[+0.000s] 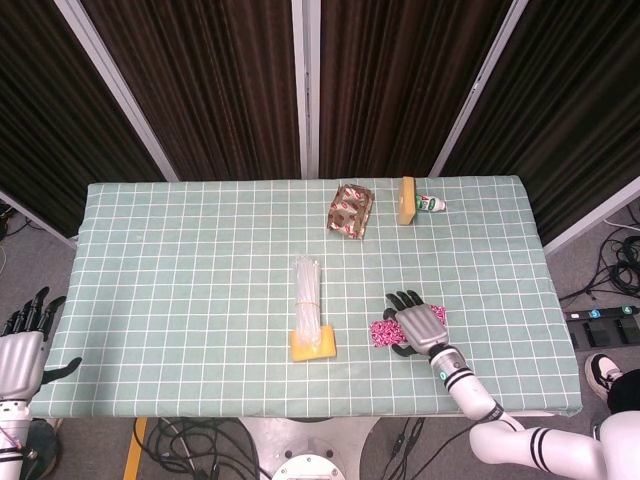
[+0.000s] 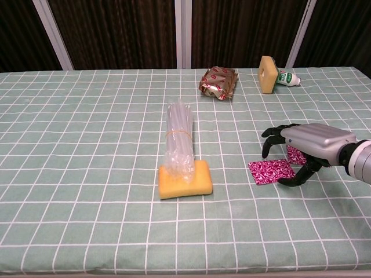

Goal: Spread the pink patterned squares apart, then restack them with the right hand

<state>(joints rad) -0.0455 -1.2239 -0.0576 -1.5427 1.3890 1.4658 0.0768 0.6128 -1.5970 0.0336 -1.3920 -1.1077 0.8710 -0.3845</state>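
Observation:
Two pink patterned squares lie near the table's front right. One pink square (image 2: 271,171) (image 1: 381,332) lies flat to the left of my right hand (image 2: 307,145) (image 1: 418,322). The other pink square (image 2: 295,154) (image 1: 438,315) is mostly hidden under the palm. The hand hovers palm down over them, fingers spread and curved, thumb tip on the cloth beside the near square; it holds nothing. My left hand (image 1: 22,345) hangs off the table's left edge, fingers apart and empty.
A yellow sponge (image 2: 185,179) with a clear plastic bundle (image 2: 179,136) lying over it sits left of the squares. A shiny snack packet (image 2: 218,81), a second upright sponge (image 2: 267,74) and a small bottle (image 2: 288,77) stand at the back.

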